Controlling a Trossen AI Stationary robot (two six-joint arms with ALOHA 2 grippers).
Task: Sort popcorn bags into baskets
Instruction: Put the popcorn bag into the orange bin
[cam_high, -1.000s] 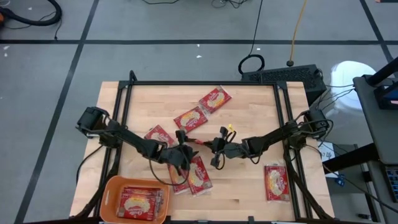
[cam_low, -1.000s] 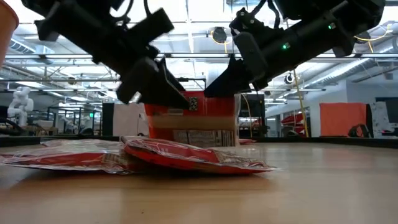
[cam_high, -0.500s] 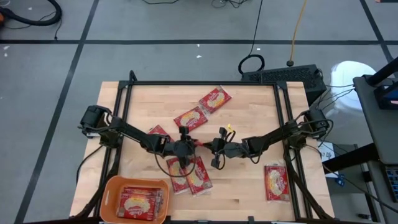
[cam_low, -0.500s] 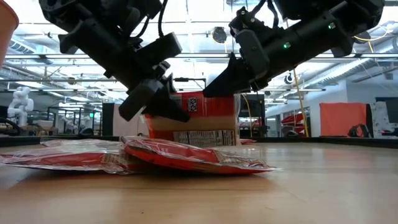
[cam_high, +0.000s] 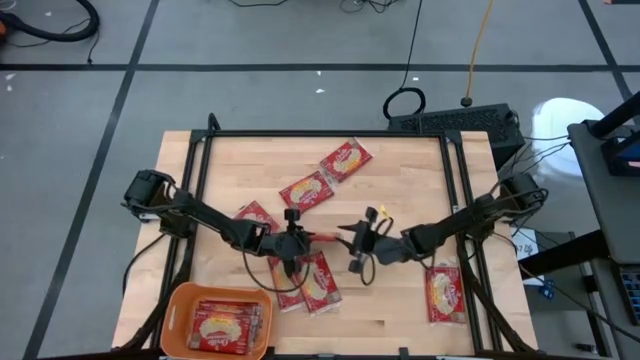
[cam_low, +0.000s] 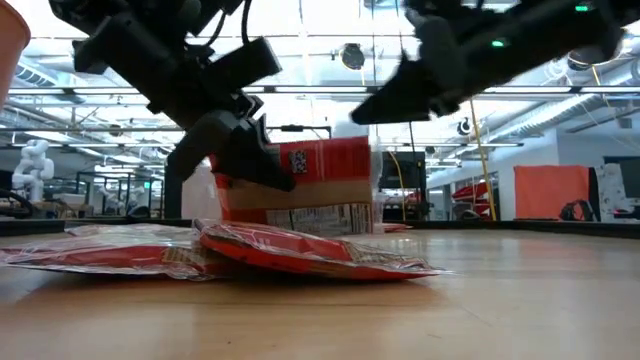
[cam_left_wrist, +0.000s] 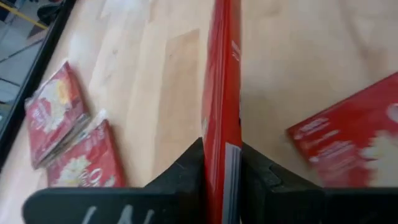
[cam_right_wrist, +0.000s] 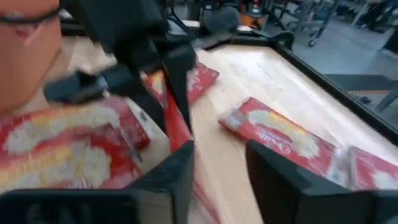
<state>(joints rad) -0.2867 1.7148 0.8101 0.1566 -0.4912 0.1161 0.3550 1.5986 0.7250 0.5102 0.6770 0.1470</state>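
Red popcorn bag (cam_left_wrist: 221, 93) pinched upright in the left claw (cam_left_wrist: 221, 171), right claw (cam_right_wrist: 217, 168) released: carry it level to the orange basket (cam_high: 175, 300).

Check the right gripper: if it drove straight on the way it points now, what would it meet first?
Most likely the upright popcorn bag clamped in the left gripper. In the high view the right gripper, jaws open and empty, points across the table straight at it. Depth is unclear, so take this as a judgement.

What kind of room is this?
Probably a robot lab or workshop: a wooden table with red popcorn bags, cables on the grey floor, and a white robot figure in a big hall behind.
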